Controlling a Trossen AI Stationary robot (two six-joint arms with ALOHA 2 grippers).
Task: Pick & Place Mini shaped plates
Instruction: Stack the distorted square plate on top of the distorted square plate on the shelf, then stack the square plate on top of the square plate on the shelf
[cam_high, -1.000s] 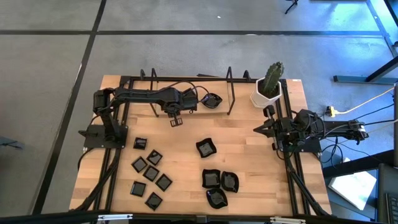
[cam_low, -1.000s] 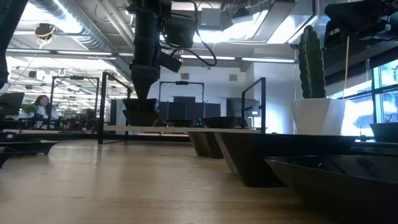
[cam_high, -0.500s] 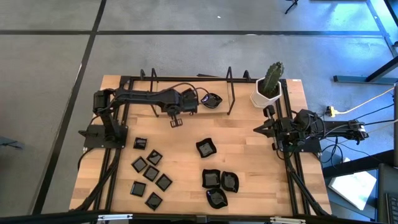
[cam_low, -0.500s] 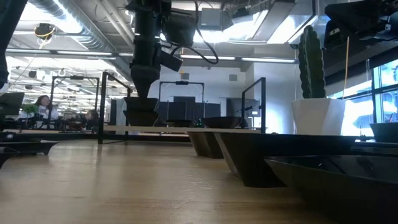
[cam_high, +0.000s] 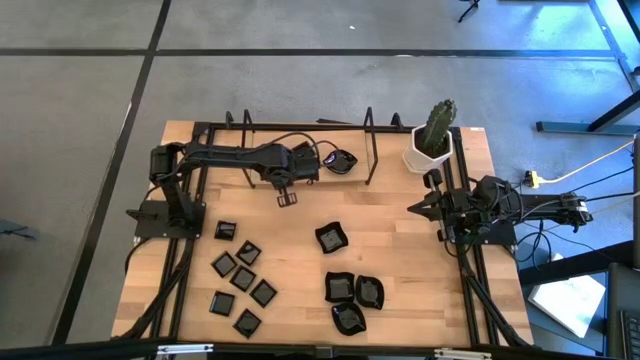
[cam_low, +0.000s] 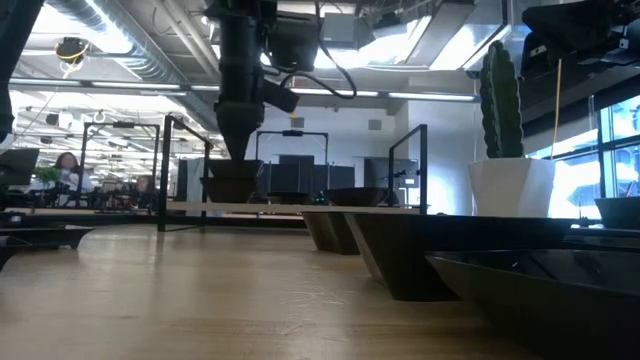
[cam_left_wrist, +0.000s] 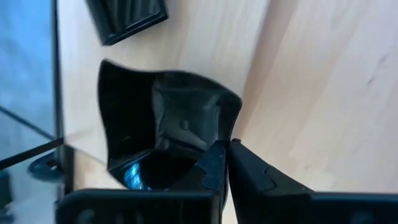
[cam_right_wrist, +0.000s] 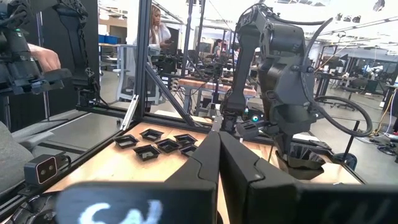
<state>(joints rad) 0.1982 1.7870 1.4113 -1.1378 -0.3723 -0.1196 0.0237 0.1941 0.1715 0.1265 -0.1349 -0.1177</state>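
The left gripper (cam_high: 287, 198) has been shifted slightly right since the earlier frame and is clamped on a wavy-edged plate (cam_left_wrist: 163, 127) near the table's far edge. The right gripper (cam_high: 416, 208) is held closed at the table's right side.

No legible text, label, brand or number anywhere.

Left claw (cam_high: 286, 199) hides gripped plate (cam_left_wrist: 163, 128) from above; plate's lower part behind fingers in wrist view.
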